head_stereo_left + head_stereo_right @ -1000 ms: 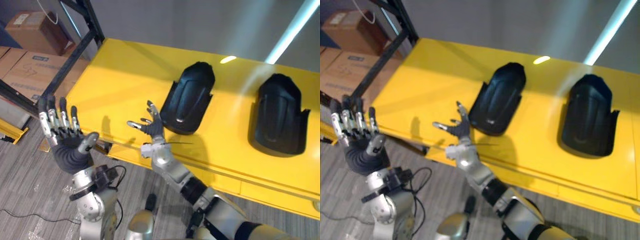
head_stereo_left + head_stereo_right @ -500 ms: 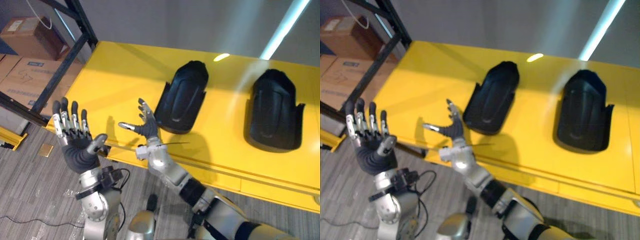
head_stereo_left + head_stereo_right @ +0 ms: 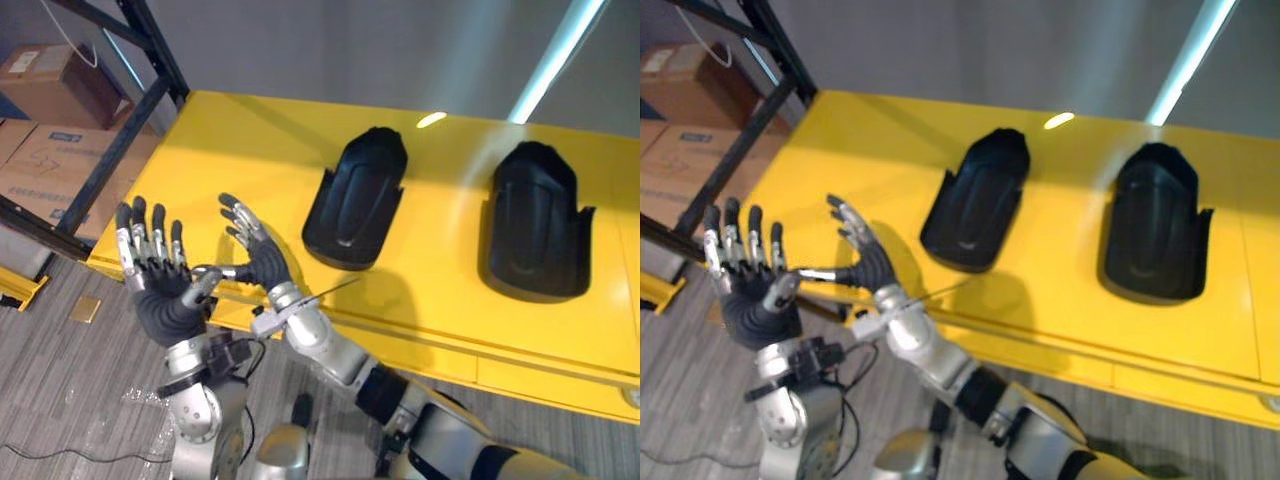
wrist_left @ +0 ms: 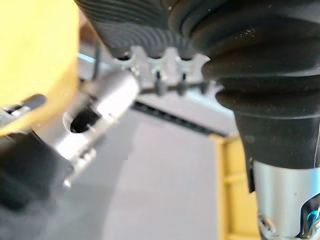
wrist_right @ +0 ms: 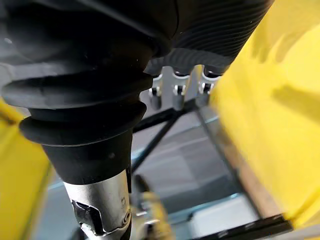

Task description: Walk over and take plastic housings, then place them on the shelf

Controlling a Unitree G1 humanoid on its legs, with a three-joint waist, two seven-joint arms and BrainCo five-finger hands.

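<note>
Two black plastic housings lie hollow side up on the yellow table (image 3: 250, 150): the nearer housing (image 3: 355, 200) at its middle, the second housing (image 3: 535, 222) to the right. My right hand (image 3: 255, 262) is raised at the table's front left edge, open with fingers spread, a hand's width left of the nearer housing and not touching it. My left hand (image 3: 160, 290) is held up just off the table's left corner, open, fingers straight and pointing upward. The two thumbs nearly meet. Neither hand holds anything.
A black metal shelf frame (image 3: 150, 60) stands at the table's far left. Cardboard boxes (image 3: 45, 160) sit under and behind it. Grey carpet floor (image 3: 60, 400) lies in front of the table.
My right hand has drawn left, away from the nearer housing and toward my left hand. The left hand has shifted a little to the right. The view has shifted slightly as well.
</note>
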